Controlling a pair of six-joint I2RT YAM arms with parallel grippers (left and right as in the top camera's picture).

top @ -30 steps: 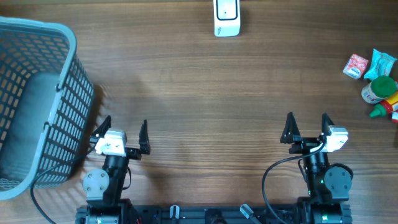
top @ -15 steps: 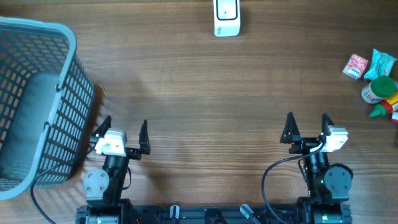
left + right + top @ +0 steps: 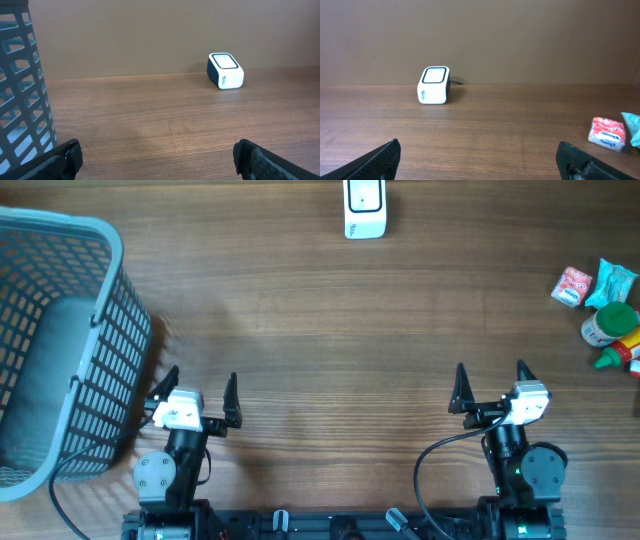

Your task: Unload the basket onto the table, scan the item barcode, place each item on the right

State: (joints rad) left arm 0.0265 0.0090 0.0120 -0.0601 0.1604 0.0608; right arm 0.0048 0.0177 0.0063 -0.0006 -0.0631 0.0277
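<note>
Brown wood with a fine lengthwise grain covers the table (image 3: pixel 320 330), and behind it the wrist views show only a plain brown wall.

The goods to scan lie in a small group at the far right edge, well apart from both arms: a red-and-white packet (image 3: pixel 573 286), a teal packet (image 3: pixel 616 281) touching it or just beside it, a green-lidded jar (image 3: pixel 612 322) and a bottle (image 3: pixel 622 350) with a green cap. Which one is meant I cannot tell.

The two packets look like thin glossy film, so I expect them to be light, soft, a little slippery and easy to crush. I would pinch such a packet across its flat faces near one end, so that the printed side is free for the reader. No barcode is visible from these views. The jar seems stiff, round and heavier, and it would need a grip around its body.

The scanner (image 3: pixel 365 208), a small white box with rounded corners and a pale, dark-rimmed window on top, stands at the far middle edge. A grey-blue plastic basket (image 3: pixel 125 370) with lattice walls stands on the left.

The left gripper (image 3: pixel 202 376) and the right gripper (image 3: pixel 490 370) both have their jaws spread wide and hold nothing.
</note>
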